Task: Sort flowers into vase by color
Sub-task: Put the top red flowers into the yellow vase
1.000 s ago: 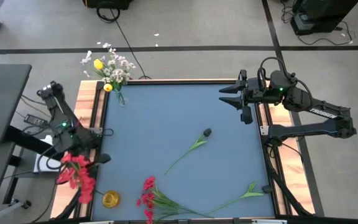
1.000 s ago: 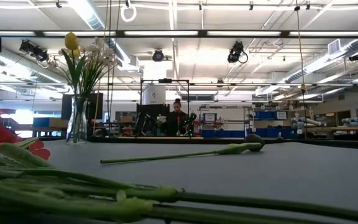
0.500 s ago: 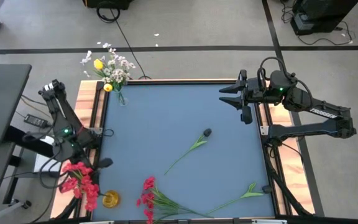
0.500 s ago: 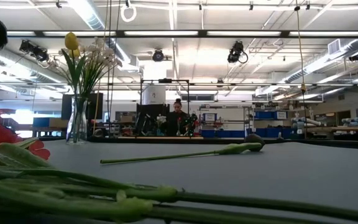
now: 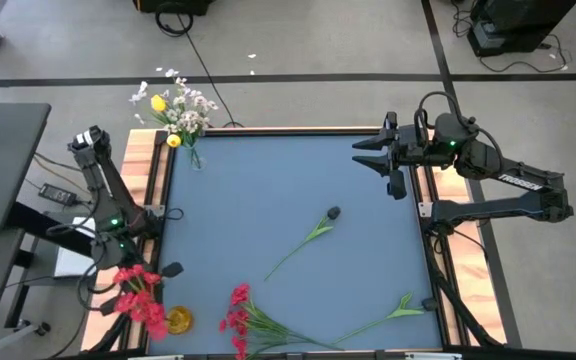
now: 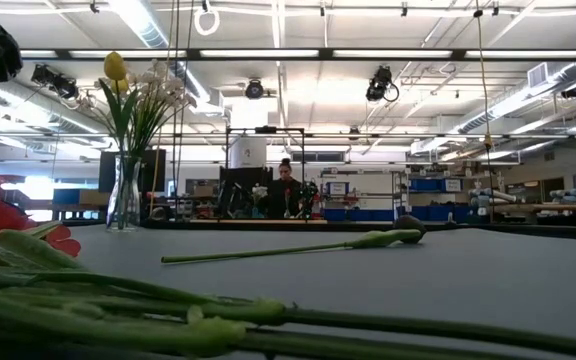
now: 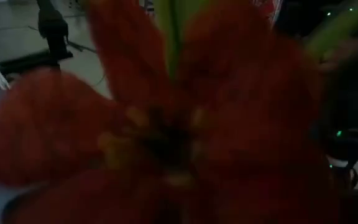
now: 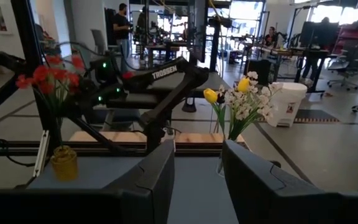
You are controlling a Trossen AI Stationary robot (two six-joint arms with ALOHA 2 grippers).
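Flowers: red sprig [image 5: 140, 297] at near-left corner of table [image 5: 288, 190], blossoms over wooden edge just beside yellow vase [image 5: 178, 321].
High view, left arm: left gripper [image 5: 144, 285] at the red sprig, by the table's left edge; blossoms cover fingers, can't tell if it's clamped or let go.
High view, right arm: right gripper [image 5: 366, 153] near far-right corner, above mat, nothing between fingers, they stand apart.
High view, loose stems: second red cluster [image 5: 238, 310] on mat at near edge; dark bud stem [image 5: 308, 238] mid-mat, lying diagonal; another dark bud stem near-right.
High view, far-left corner: clear vase [image 5: 194, 155] w/ white sprays and yellow buds [image 5: 175, 110].
Low view: dark bud stem [image 6: 298, 248] flat on mat, bud end toward pic's right; green stems [image 6: 168, 315] blurred up close; red petals [image 6: 8, 225] at left edge; clear vase [image 6: 125, 195] upright w/ yellow bud [image 6: 115, 66] on top. Person [image 6: 285, 190] at a bench far back in room.
Left wrist view: red blossom [image 7: 160, 124] fills nearly all, very close, blurred; green stem bit [image 7: 169, 28] above it. Own fingers not visible.
Right wrist view: two dark fingers [image 8: 145, 180] w/ clear gap, empty. Beyond: yellow vase [image 8: 64, 163] w/ red sprig [image 8: 48, 78] above it, left arm [image 8: 160, 81] behind; clear vase bunch [image 8: 241, 102] w/ yellow & white.
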